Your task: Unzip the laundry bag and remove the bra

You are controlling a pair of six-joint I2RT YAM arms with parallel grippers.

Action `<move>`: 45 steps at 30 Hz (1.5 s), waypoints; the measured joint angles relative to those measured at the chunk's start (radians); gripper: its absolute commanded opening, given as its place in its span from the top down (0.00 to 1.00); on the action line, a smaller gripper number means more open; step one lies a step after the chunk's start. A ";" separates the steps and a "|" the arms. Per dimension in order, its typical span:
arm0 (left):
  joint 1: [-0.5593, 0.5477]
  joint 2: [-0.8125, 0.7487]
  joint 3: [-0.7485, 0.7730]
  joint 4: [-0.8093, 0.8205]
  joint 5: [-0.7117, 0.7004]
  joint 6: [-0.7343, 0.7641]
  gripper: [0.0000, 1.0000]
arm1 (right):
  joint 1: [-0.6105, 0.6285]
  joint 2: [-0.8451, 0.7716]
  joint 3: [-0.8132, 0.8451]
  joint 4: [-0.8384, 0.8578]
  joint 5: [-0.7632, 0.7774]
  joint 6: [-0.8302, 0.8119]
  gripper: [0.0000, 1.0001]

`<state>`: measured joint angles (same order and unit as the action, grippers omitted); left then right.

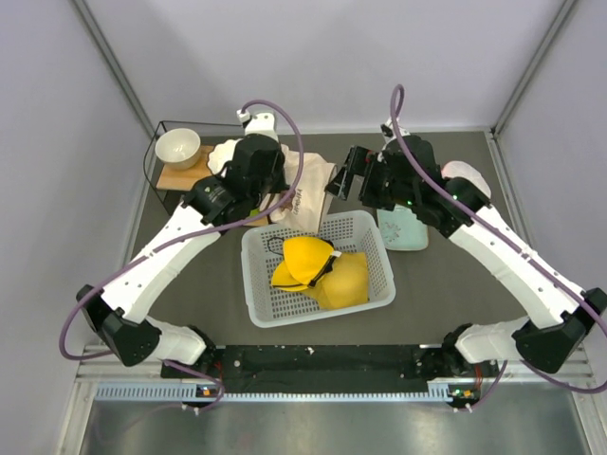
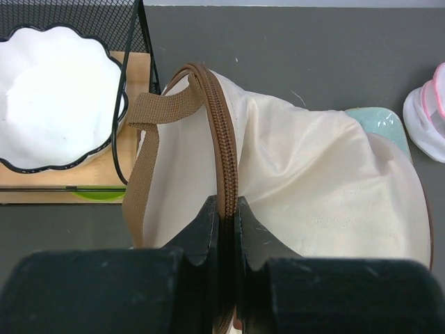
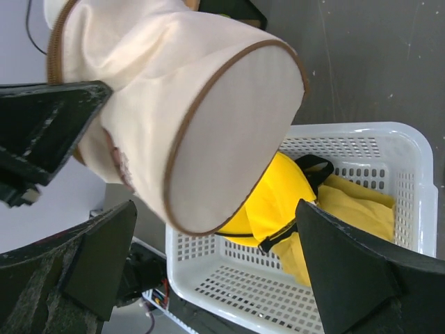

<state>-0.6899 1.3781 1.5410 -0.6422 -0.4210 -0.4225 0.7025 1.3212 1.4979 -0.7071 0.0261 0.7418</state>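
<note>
Grey tabletop [image 2: 313, 56]: laundry bag [image 2: 313, 188] zipper [image 2: 226, 139] pinched between left fingers [image 2: 203, 233].

Probably a lab — white-walled booth [image 1: 332, 57].

Laundry bag [image 2: 313, 181] is matt cream woven cloth, smooth with soft creases. Its strap [image 2: 142, 160] is coarse ribbed brown webbing and its zipper [image 2: 226, 139] has fine brown teeth, plastic or metal hard to tell. Left gripper [image 2: 225, 206] is matt black plastic, faintly scuffed. Basket [image 3: 361, 131] is white moulded plastic lattice with a slight sheen, yellow garment [image 3: 278, 202] is smooth padded cloth with black fabric straps, bowl [image 2: 55, 97] looks like glossy white ceramic, board [image 2: 42, 179] is pale wood, rack [image 2: 76, 17] is black wire mesh, and table [image 2: 292, 49] is dark grey, matt and finely speckled.
</note>
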 measured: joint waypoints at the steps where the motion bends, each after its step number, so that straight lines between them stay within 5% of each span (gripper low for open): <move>1: -0.001 0.003 0.001 -0.001 -0.003 -0.002 1.00 | 0.001 -0.013 -0.011 0.014 0.000 0.003 0.01; 14: -0.006 0.025 0.009 -0.017 -0.004 -0.056 1.00 | 0.023 -0.048 -0.070 0.113 0.005 0.014 0.02; 15: -0.006 0.026 0.011 -0.019 0.001 -0.059 1.00 | 0.024 -0.028 -0.068 0.120 -0.006 0.014 0.08; 18: -0.013 0.027 0.024 -0.026 0.017 -0.068 1.00 | 0.024 0.050 -0.055 0.143 -0.043 0.009 0.51; 19: -0.016 0.028 0.029 -0.026 0.023 -0.070 1.00 | 0.024 0.074 -0.053 0.152 -0.055 0.007 0.75; 22: -0.021 0.028 0.035 -0.028 0.045 -0.072 1.00 | 0.024 0.113 -0.054 0.155 -0.057 0.002 1.00; 23: -0.021 0.028 0.035 -0.029 0.054 -0.072 0.98 | 0.023 0.111 -0.062 0.159 -0.049 0.004 1.00; 25: -0.020 0.025 0.035 -0.021 0.078 -0.070 0.70 | 0.011 0.090 -0.081 0.160 -0.043 -0.006 1.00; 26: -0.021 0.022 0.035 -0.016 0.096 -0.066 0.46 | 0.001 0.076 -0.095 0.164 -0.046 -0.013 1.00; 27: -0.021 0.019 0.035 -0.010 0.113 -0.056 0.02 | -0.012 0.058 -0.114 0.174 -0.060 -0.022 1.00; 36: 0.087 -0.067 0.098 0.015 0.431 0.021 0.01 | -0.402 -0.082 -0.386 0.488 -0.619 -0.059 1.00; 41: 0.387 -0.197 0.000 0.097 0.718 -0.017 0.01 | -0.425 -0.084 -0.412 0.640 -0.903 -0.059 1.00; 45: 0.473 -0.234 -0.067 0.136 0.917 -0.058 0.01 | -0.422 -0.106 -0.436 0.757 -1.079 -0.051 1.00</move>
<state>-0.2169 1.1439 1.4738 -0.5060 0.4965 -0.4808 0.2806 1.2148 1.0622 0.0498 -1.0527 0.6903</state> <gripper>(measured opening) 0.987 0.060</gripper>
